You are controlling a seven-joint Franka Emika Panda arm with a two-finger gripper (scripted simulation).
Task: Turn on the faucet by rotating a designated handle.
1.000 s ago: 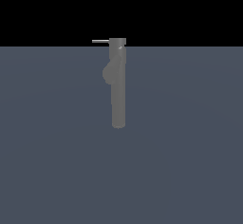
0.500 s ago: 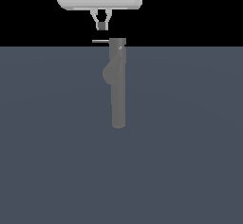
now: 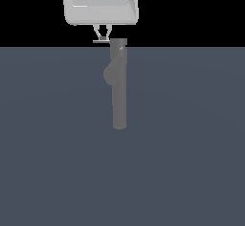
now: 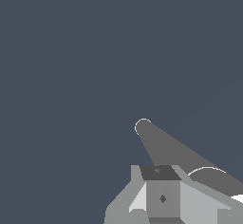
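The faucet (image 3: 118,96) is a matte grey tube standing upright on the dark floor, with a rounded bulge (image 3: 109,74) on the side toward the exterior view's left and a short cap at its top. The handle (image 3: 99,41) is a thin light rod sticking out from the cap toward the exterior view's left. My gripper (image 3: 101,37) hangs under its big white body, its two prongs meeting in a point just above the handle, shut with nothing held. In the wrist view the faucet (image 4: 166,147) runs away from the shut gripper (image 4: 160,173); the handle is hidden there.
A flat dark blue-grey floor (image 3: 191,148) spreads around the faucet on all sides. Behind its far edge is plain black background.
The gripper has come down from the top of the exterior view, its white body now fully in sight and its prong tips just above the handle. The faucet and handle have not moved.
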